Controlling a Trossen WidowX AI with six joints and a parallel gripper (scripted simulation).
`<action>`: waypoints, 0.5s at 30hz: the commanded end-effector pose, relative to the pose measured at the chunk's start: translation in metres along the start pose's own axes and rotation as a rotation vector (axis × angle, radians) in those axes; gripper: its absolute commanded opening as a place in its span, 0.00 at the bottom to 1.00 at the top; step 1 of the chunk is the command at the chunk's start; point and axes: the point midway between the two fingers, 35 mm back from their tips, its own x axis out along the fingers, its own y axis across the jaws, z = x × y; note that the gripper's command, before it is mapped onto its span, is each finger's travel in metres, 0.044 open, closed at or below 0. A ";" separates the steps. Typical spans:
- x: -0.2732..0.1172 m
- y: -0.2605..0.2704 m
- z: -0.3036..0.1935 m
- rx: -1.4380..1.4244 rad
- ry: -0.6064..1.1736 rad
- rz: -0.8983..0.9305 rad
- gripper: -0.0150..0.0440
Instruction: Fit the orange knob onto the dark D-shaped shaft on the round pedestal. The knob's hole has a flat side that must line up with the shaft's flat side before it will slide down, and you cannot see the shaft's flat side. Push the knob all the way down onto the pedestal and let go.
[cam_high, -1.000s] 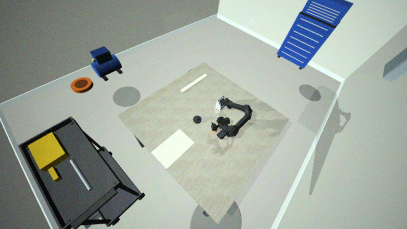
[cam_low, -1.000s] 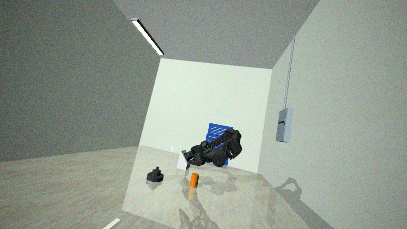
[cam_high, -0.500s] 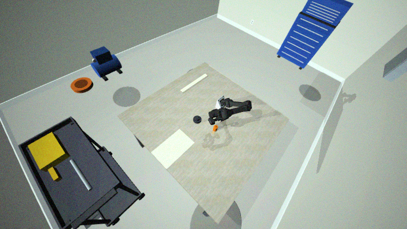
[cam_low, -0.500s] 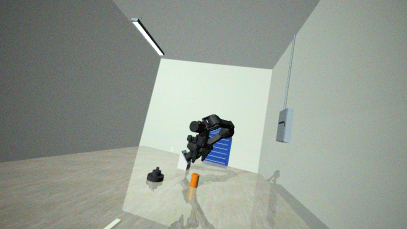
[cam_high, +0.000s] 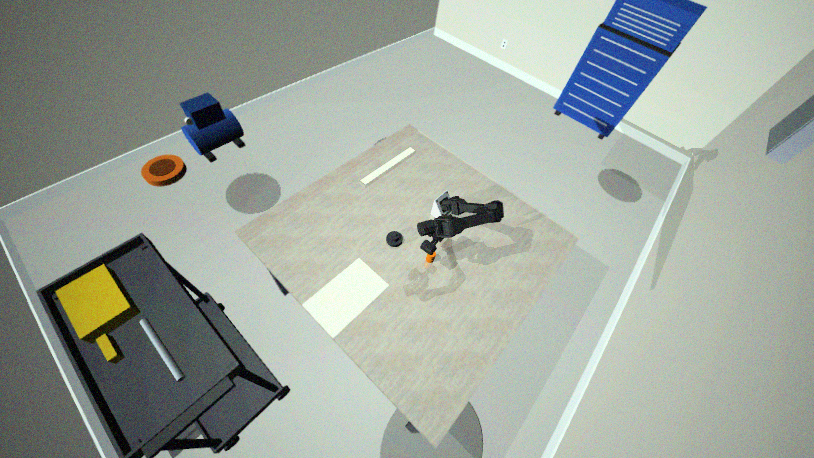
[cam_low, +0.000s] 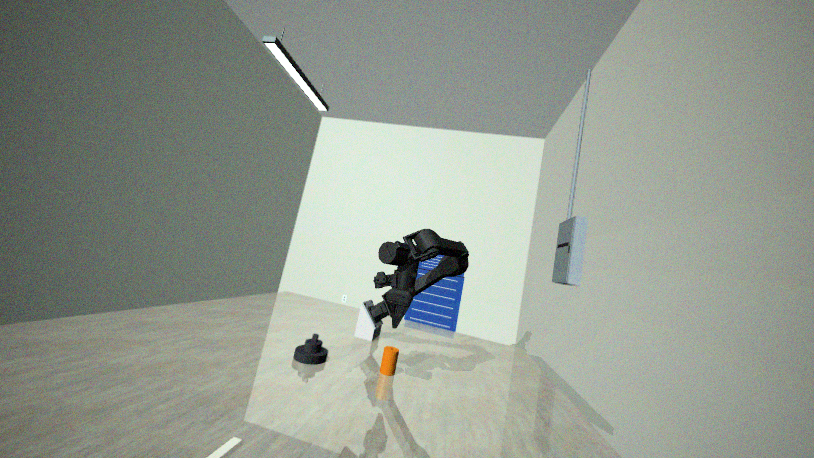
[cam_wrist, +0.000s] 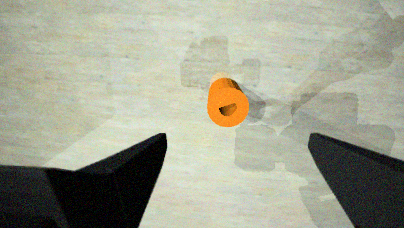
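The orange knob (cam_high: 430, 258) (cam_low: 388, 361) (cam_wrist: 227, 120) stands upright on the table, away from the pedestal. In the wrist view its D-shaped hole faces up, with the flat side towards the top of the picture, slightly tilted. My gripper (cam_low: 395, 325) (cam_wrist: 236, 140) points down, open and empty, above the knob. In the wrist view the knob shows beyond the line between the fingertips. The dark round pedestal (cam_high: 394, 239) (cam_low: 310, 355) stands on the table to the left of the knob in the top and exterior views. Its shaft (cam_low: 315, 338) points up; its flat side cannot be made out.
The white-faced arm base (cam_low: 365, 325) stands behind the knob in the exterior view. A pale rectangle (cam_high: 346, 297) and a pale strip (cam_high: 388, 165) lie on the table (cam_high: 455, 341). A dark cart (cam_high: 187, 319) stands beyond the table's edge.
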 end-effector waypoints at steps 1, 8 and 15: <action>-0.001 0.000 0.000 -0.462 0.003 0.008 1.00; 0.000 0.000 0.000 -1.137 0.001 0.009 1.00; 0.000 0.000 0.000 -1.372 -0.001 0.009 1.00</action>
